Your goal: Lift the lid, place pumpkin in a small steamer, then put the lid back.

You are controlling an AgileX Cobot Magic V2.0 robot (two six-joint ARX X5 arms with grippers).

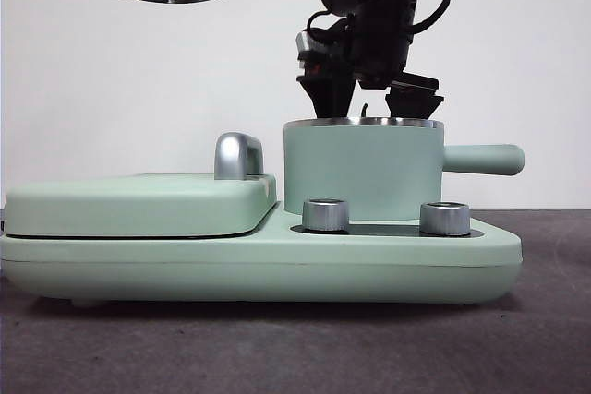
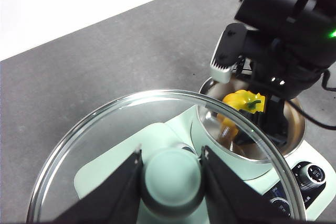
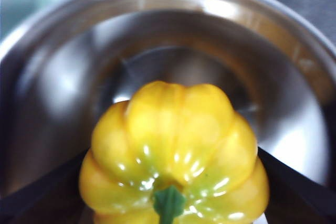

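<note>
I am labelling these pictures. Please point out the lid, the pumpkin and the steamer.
lid (image 2: 105,145): left wrist view, on the clear glass beside the knob.
pumpkin (image 3: 176,140): right wrist view, on its yellow ribbed body.
steamer (image 1: 362,173): front view, on its mint-green side wall.

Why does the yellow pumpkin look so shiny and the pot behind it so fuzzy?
In the right wrist view the pumpkin sits close and sharp, with white glare spots on its glossy ribs, while the small steamer behind it is out of focus, its steel smeared with bright reflections. In the left wrist view the lid reflects light along its rim.
</note>
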